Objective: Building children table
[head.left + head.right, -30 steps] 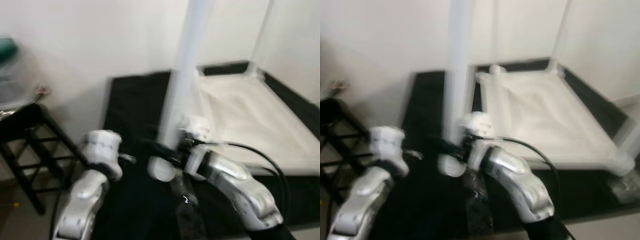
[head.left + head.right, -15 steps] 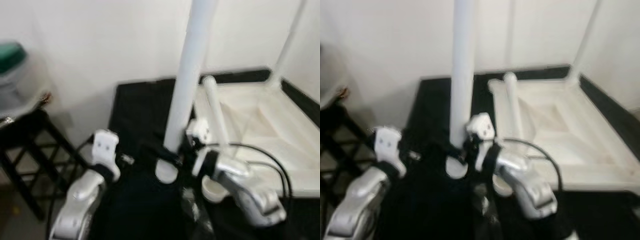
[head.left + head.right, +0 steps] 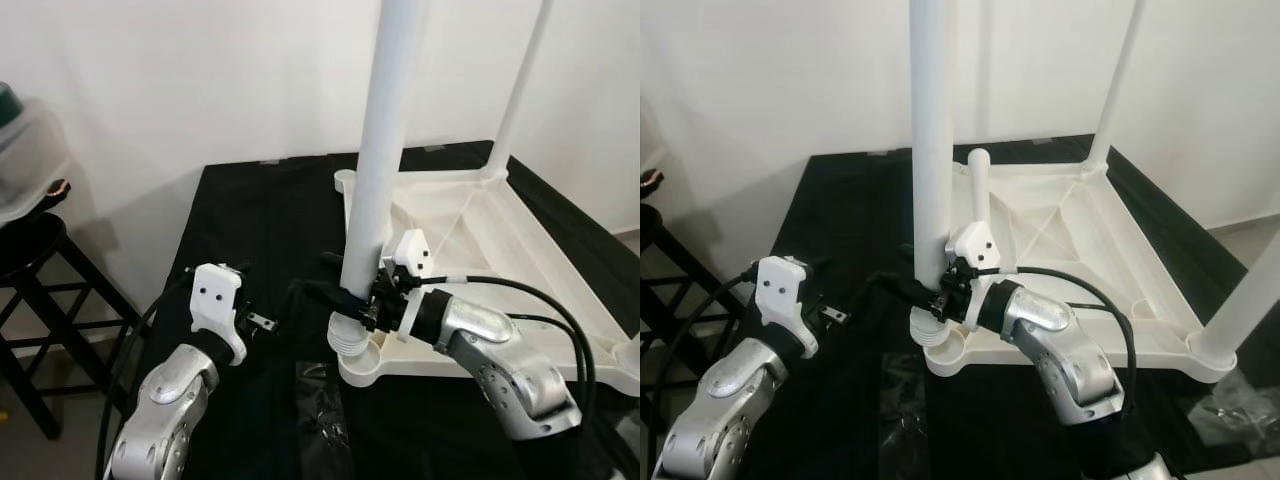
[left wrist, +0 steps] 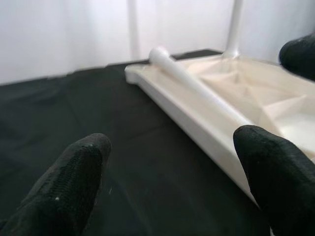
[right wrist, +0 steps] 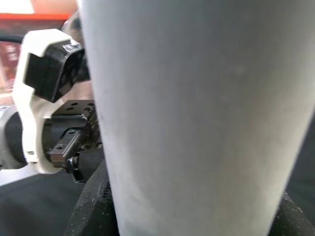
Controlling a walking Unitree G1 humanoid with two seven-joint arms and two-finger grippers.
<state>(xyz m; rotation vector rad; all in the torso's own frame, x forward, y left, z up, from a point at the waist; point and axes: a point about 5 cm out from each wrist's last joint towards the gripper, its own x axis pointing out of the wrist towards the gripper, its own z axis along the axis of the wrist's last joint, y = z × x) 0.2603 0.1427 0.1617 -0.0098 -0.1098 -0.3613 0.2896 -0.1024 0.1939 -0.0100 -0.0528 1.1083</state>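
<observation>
At near corner socket (image 3: 362,362) | your right gripper (image 3: 352,298) fingers clamp upright leg (image 3: 380,150), left gripper (image 4: 172,187) spread, empty | tilt risks cross-threading leg, shifting tabletop (image 3: 500,230).

The room is bright and the light is soft and even. Both eye views are sharp. The white wall (image 3: 200,80) looks pale. The close black fingers (image 4: 69,182) and the white leg (image 5: 197,118) are blurry.

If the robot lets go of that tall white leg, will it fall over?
Probably. The table leg is tall and narrow, so it looks top-heavy. Its threaded end sits at the corner socket but seems not screwed in. The right gripper is clamped around it, likely steadying it.
</observation>
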